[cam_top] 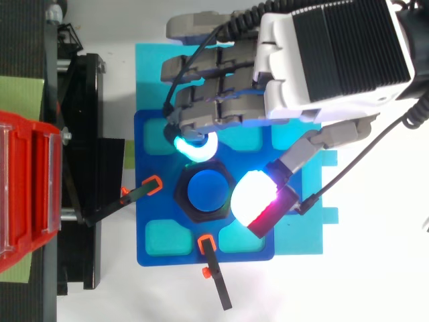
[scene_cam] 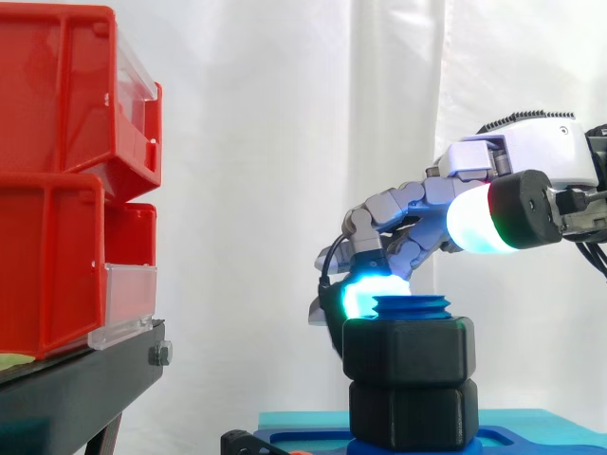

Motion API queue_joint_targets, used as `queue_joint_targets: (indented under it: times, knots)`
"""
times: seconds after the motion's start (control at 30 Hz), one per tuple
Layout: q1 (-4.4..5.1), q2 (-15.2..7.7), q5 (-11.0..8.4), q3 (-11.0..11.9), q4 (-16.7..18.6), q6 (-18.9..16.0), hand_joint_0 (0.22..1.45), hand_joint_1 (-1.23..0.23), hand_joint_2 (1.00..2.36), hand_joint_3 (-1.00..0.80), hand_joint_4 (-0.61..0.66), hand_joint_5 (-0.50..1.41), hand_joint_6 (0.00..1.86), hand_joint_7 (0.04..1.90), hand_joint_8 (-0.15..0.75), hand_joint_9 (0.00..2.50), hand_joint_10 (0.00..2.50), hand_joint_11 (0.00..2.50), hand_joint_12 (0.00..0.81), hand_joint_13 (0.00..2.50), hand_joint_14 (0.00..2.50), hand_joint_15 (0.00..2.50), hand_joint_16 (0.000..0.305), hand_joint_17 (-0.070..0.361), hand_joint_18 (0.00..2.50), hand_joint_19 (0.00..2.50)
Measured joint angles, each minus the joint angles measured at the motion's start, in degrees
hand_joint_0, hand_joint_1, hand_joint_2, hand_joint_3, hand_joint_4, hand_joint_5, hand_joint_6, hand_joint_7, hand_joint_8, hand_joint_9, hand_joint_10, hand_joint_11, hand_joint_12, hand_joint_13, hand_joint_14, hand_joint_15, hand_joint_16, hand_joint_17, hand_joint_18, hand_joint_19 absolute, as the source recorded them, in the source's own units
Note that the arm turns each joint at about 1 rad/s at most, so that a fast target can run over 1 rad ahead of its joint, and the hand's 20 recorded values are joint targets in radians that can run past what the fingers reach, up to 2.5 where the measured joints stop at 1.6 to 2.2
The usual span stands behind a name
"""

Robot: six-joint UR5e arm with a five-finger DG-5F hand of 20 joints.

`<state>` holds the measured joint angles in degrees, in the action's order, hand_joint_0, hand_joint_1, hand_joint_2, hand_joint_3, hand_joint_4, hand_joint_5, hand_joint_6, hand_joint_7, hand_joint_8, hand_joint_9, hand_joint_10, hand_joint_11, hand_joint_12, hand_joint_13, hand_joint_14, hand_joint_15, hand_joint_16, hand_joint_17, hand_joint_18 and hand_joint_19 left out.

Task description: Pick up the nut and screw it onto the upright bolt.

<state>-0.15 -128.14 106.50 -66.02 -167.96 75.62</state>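
Two stacked: upper nut [scene_cam: 408, 349] on lower nut [scene_cam: 413, 412], both threaded on upright bolt [scene_cam: 412, 305], axis vertical, on blue base plate [cam_top: 144, 144]; hand [cam_top: 322, 67] arched over, upper nut directly below; cannot tell if it grips; next twist turns abt bolt axis.

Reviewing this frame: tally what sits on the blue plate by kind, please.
Black hex pieces: 2, upper nut and lower hex piece
Blue bolt: 1
Orange-tipped clamps: 2, left clamp and bottom clamp
Total: 5
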Motion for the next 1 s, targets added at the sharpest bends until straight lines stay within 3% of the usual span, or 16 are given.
queue_joint_targets:
  times: [0.1, 0.23, 0.4, 0.63, 0.83, 1.0]
  knots:
    - [-0.51, 0.0, 0.51, 0.0, -0.1, 0.1, 0.53, -0.20, 1.00, -0.50, 0.18, 0.02, 0.57, 1.32, 0.253, 0.86, 0.00, 0.00, 0.273, 0.57, 0.00, 0.00, 0.028, 0.062, 0.23, 0.00]
    - [-1.11, 0.0, 1.22, 0.0, -0.2, 0.1, 0.53, -0.20, 1.00, -0.50, 0.20, 0.02, 0.50, 1.41, 0.255, 0.85, 0.00, 0.00, 0.274, 0.57, 0.00, 0.00, 0.028, 0.062, 0.23, 0.00]
    - [-1.61, 0.0, 2.12, 1.5, -0.3, 0.0, 0.51, -0.19, 1.00, -0.50, 0.27, -0.05, 0.50, 1.03, 0.244, 0.78, 0.00, 0.00, 0.290, 0.54, 0.00, 0.00, 0.030, 0.068, 0.21, 0.00]
    - [-1.74, 0.0, 2.66, 4.0, -1.4, 0.1, 0.50, -0.18, 1.00, -0.50, 0.22, -0.10, 0.50, 0.77, 0.236, 0.72, 0.00, 0.00, 0.298, 0.50, 0.00, 0.00, 0.033, 0.073, 0.17, 0.00]
    - [-1.20, 0.0, 2.94, 5.6, -2.1, 0.2, 0.49, -0.17, 1.00, -0.50, 0.22, -0.11, 0.50, 0.70, 0.231, 0.68, 0.00, 0.00, 0.304, 0.48, 0.00, 0.00, 0.034, 0.075, 0.15, 0.00]
    - [0.11, 0.0, 1.36, 5.2, -1.5, 0.3, 0.49, -0.15, 1.00, -0.50, 0.17, -0.16, 0.50, 0.61, 0.221, 0.63, 0.00, 0.00, 0.304, 0.46, 0.00, 0.00, 0.034, 0.077, 0.14, 0.00]
